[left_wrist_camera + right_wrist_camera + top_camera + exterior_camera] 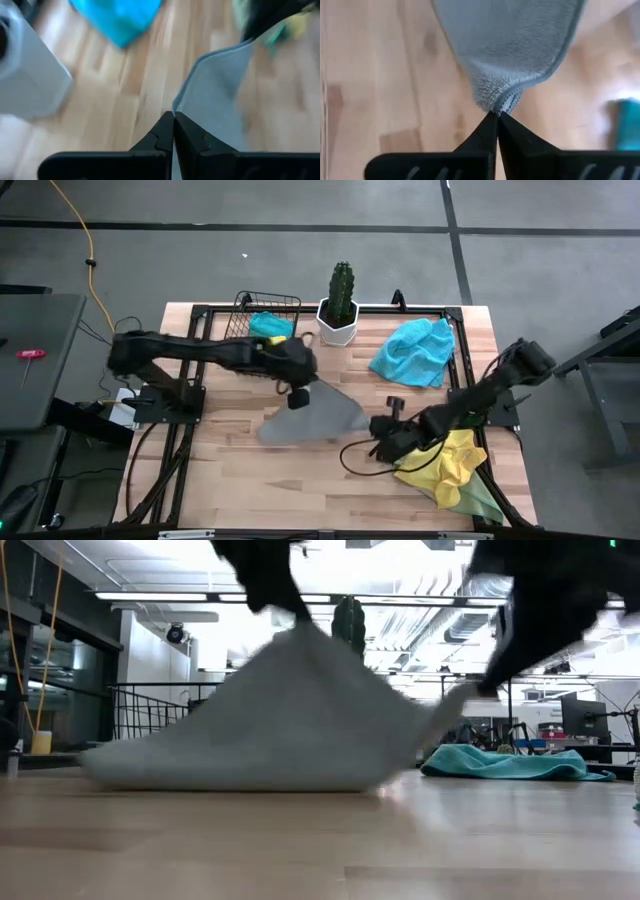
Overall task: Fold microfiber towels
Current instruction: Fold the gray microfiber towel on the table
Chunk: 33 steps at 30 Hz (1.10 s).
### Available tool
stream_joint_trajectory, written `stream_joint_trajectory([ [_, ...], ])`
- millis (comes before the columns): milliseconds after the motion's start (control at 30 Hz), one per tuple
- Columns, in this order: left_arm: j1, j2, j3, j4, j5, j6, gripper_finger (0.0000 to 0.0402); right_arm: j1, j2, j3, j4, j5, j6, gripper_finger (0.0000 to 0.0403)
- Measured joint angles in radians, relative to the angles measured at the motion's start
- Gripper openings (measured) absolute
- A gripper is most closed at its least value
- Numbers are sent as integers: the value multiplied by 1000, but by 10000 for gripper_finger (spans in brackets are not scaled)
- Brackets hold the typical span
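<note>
A grey microfiber towel (312, 420) is drawn up like a tent in the table's middle, with its lower edge (230, 780) on the wood. My left gripper (300, 388) is shut on its raised far corner. My right gripper (378, 428) is shut on its right corner. A turquoise towel (412, 352) lies crumpled at the far right. A yellow towel (450, 463) lies over a pale green one (482, 502) at the near right. The wire basket (262, 313) holds more cloth. My left gripper pinches the grey towel's edge at a corner (176, 107) between its two shut fingers, slanting down from the table's left. That corner is the highest point (300, 628); the cloth slopes taut from it down to the table. My right gripper pinches the towel's rounded right corner (496, 104) between its two fingertips (487, 127), slanting down from the table's right. The hemmed corner is bunched at the tips. It is lifted clear of the wood (468, 692), lower than the left corner.
A cactus in a white pot (340, 305) stands at the far edge, beside the wire basket. Bare wood lies near the front edge (300, 480). A black frame (455, 320) runs round the table top.
</note>
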Motion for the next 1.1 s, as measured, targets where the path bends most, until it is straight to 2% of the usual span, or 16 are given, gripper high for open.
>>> stream_joint_trajectory([
  [200,-62,-170,0,69,-139,63,0,-34,-146,74,-129,140,-98,0],
  [367,-118,-219,1,171,-239,177,0,-67,-170,169,-263,222,-218,0],
  [467,-155,-212,0,246,-294,263,0,-69,-162,254,-375,282,-237,0],
  [600,-192,-162,-15,348,-335,327,0,-69,-162,344,-495,305,-230,0],
  [800,-215,-74,-115,534,-369,390,0,-69,-160,394,-620,334,-217,0],
  [900,-211,-50,-164,631,-431,430,0,-68,-160,429,-737,359,-152,0],
  [1100,-174,-51,-187,681,-625,557,0,-68,-161,486,-895,405,-70,0],
])
